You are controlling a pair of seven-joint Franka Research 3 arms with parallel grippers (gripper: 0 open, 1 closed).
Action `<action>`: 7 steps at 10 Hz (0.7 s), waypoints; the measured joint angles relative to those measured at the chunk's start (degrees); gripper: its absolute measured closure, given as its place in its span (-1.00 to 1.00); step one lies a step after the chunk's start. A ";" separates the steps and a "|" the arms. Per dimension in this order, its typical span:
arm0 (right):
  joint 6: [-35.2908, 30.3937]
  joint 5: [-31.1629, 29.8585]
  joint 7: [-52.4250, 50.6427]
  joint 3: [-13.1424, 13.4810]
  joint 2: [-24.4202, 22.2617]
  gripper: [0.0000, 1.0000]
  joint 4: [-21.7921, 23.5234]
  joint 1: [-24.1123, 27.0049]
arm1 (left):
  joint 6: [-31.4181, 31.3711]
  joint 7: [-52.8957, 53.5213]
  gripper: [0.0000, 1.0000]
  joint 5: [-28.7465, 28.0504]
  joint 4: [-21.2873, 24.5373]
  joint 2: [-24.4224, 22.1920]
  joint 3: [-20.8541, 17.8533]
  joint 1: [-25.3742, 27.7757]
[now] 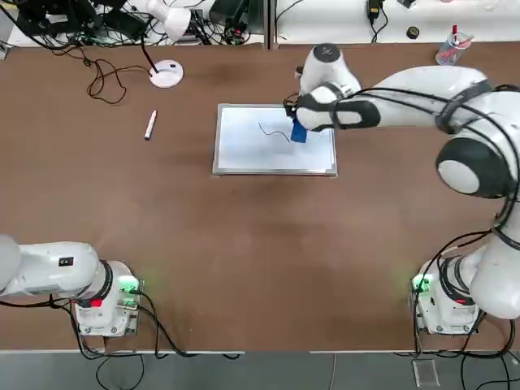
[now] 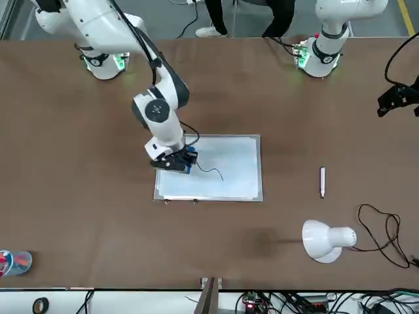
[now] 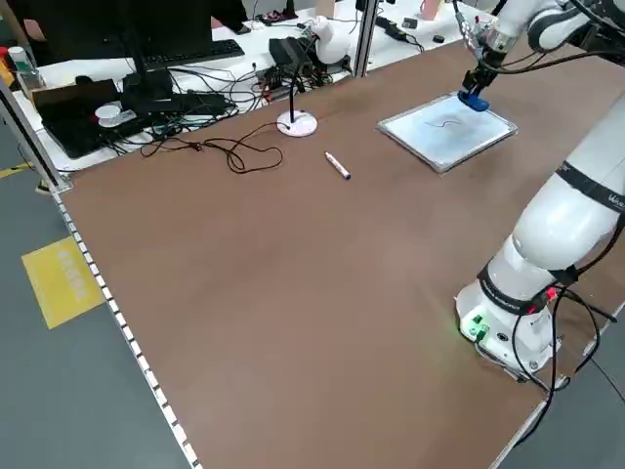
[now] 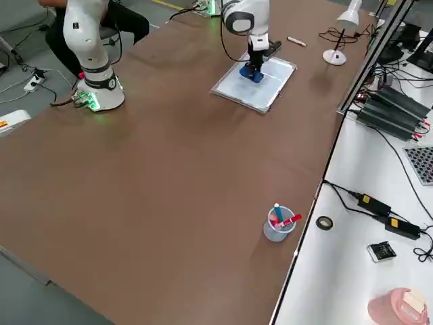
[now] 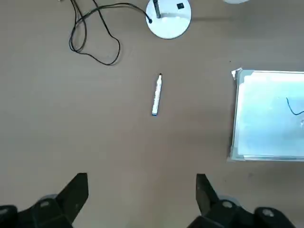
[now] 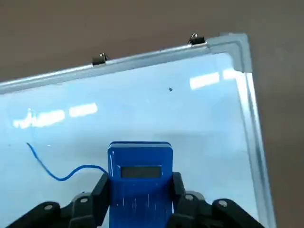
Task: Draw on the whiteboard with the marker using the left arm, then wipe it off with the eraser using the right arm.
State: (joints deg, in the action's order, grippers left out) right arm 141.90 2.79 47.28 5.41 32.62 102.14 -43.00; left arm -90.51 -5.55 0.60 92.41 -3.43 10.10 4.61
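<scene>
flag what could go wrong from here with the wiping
The blue block eraser sits at one end of the wavy blue line, so a short stroke may leave the far end unwiped. The silver-framed whiteboard lies loose-looking on the table and might slide if the right gripper pushes hard.

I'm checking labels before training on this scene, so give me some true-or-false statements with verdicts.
1. The right gripper holds the blue eraser. True.
2. The marker lies on the whiteboard. False: it lies on the table, beside the whiteboard.
3. A wavy line is drawn on the whiteboard. True.
4. The left gripper is closed around the marker. False: it is open, holding nothing.
</scene>
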 joint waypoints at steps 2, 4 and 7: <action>0.00 -0.64 1.15 0.02 1.72 -0.10 -0.84 -1.01 | 0.00 0.00 -1.00 0.61 0.01 0.09 -0.15 0.34; -0.05 -0.71 1.78 0.07 2.07 -0.10 -1.04 -1.61 | 0.00 0.00 -1.00 1.41 0.01 0.26 -0.30 0.59; 0.03 -0.90 2.44 0.11 3.16 -0.10 -1.03 -2.39 | -0.04 0.00 -1.00 1.55 0.01 0.44 -0.32 0.61</action>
State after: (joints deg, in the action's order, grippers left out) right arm 141.93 1.90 49.72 5.52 35.78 101.11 -45.39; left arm -90.55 -5.55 2.15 92.42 -2.99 9.79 5.22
